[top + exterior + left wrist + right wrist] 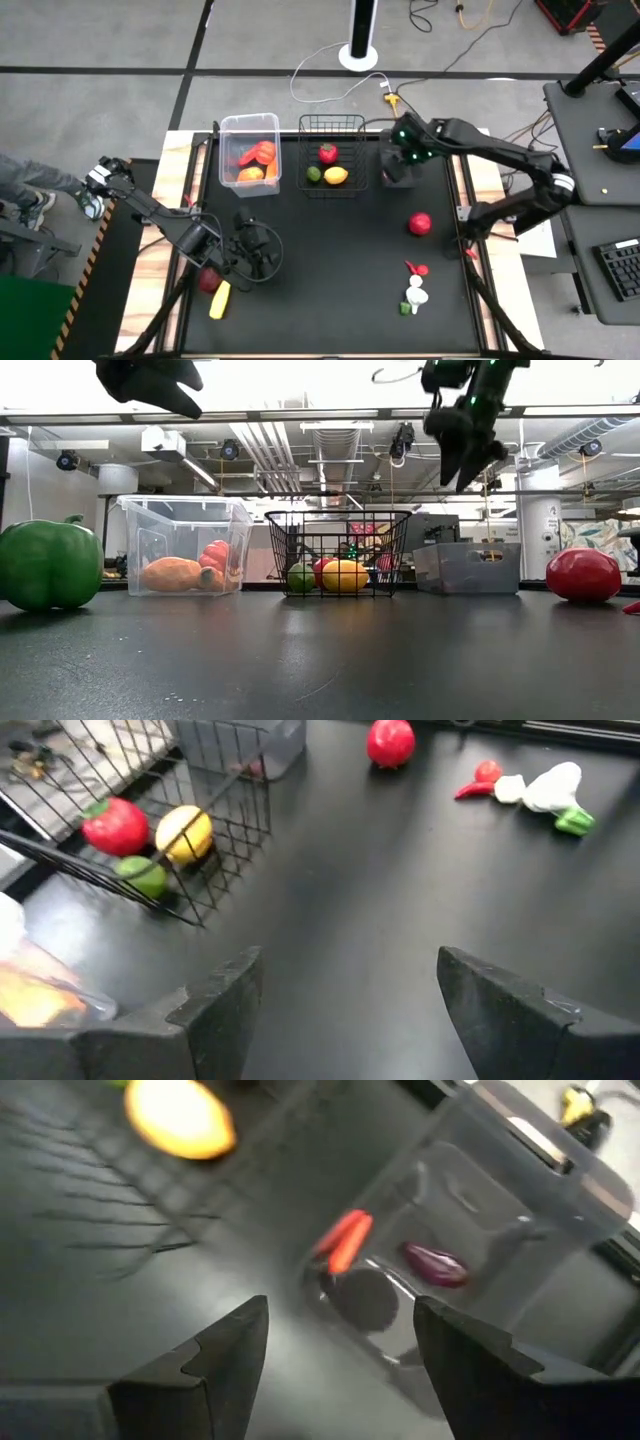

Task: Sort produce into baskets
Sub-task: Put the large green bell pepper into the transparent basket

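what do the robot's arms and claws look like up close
Both arms are dark, near-black jointed tubes with bulky joint housings. The right arm shows small green indicator lights near its wrist. The left claw and the right claw each end in two broad, flat, matte black fingers with angular, stepped inner edges.

On the dark desk [320,660] a green pepper [48,565] sits near left and a red fruit [583,574] far right. Between them stand a clear tub [185,520], a wire basket [338,525] and a smoky bin [468,567]. The right end effector [468,455] hangs open above the bin.
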